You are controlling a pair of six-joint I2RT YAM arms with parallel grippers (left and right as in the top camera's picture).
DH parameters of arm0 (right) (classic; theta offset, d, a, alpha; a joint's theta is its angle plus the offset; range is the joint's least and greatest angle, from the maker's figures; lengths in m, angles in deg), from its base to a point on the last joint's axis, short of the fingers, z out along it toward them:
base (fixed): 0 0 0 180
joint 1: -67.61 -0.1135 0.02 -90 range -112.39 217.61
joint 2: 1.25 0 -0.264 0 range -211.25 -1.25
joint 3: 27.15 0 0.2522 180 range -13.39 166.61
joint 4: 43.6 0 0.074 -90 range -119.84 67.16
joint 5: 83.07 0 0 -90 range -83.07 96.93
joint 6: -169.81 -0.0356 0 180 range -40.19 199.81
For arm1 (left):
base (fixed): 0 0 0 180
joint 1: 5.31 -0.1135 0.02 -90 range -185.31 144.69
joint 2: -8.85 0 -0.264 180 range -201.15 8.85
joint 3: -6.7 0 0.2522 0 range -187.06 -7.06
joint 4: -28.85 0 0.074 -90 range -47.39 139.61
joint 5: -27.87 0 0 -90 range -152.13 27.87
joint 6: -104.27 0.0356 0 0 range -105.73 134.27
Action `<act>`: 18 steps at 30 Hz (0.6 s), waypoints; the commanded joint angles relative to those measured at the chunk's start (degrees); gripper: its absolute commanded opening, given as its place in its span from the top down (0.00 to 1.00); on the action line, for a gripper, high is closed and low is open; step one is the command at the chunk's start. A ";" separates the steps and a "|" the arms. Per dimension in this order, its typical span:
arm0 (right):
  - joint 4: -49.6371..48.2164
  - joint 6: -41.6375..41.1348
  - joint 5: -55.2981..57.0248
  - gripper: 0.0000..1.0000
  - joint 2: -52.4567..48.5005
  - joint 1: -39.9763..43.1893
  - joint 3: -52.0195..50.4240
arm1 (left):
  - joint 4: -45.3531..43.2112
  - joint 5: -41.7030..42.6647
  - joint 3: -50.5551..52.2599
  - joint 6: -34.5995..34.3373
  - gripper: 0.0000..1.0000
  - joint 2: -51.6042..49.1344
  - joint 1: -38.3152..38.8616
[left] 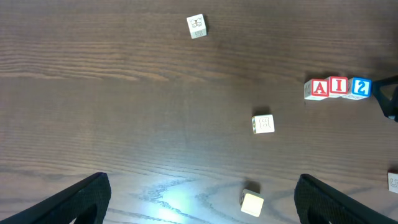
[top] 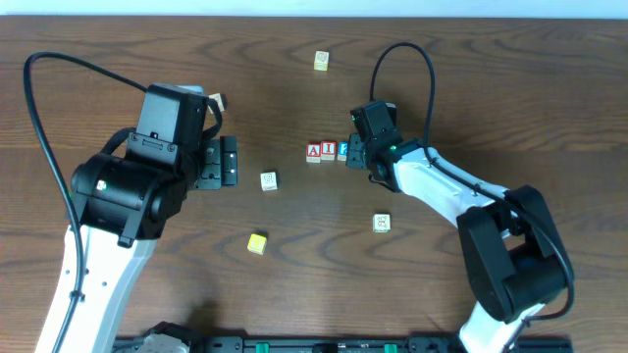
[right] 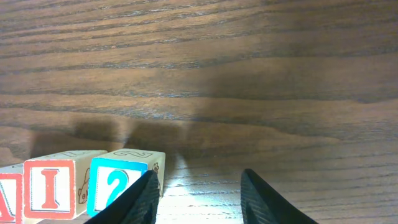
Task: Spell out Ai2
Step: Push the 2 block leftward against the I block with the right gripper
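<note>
Row: A block [top: 314, 151], I block [top: 329, 150] and 2 block [left: 360, 86] are sitting side by side on the tabletop [top: 491, 78], each touching the next. They are reading A, I, 2 in the left wrist view.
A block: it is standing at the end of the row farthest from the right hand, showing a red letter in a red border.
I block: it is sitting in the middle, also red, pressed against both neighbours.
2 block: it is closing the row at the right hand's end, showing a blue numeral in a blue border. In the overhead view the hand is hiding part of it.
Right hand [right: 199, 193]: its fingers are standing apart with only bare tabletop between them. One finger [right: 134, 199] is sitting just beside the 2 block's outer edge, and I cannot tell whether it is touching.
Left hand [top: 231, 162]: its fingers are spread wide and gripping nothing. It is hanging over the tabletop well apart from the row and pointing toward it.
Loose blocks: a pale block [top: 269, 180] is lying between the left hand and the row. A yellow block [top: 257, 243] is lying nearer the robot's base. A side block [top: 382, 224] is lying beside the right arm, and a far block [top: 322, 61] is lying beyond the row.
</note>
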 commanded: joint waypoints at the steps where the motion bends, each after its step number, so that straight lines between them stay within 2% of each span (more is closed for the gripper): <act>1: -0.17 -0.55 -0.11 0.57 -0.63 -0.17 -0.15 | -0.02 0.20 -0.17 -0.90 0.05 -0.07 -0.04; 14: -1.73 -0.52 0.37 0.56 -0.72 -0.17 -0.15 | -0.02 0.20 -0.17 -0.90 0.05 -0.07 -0.04; 18: -1.88 -0.55 0.33 0.52 -0.74 -0.37 -0.15 | -0.02 0.20 -0.17 -0.90 0.05 -0.07 -0.04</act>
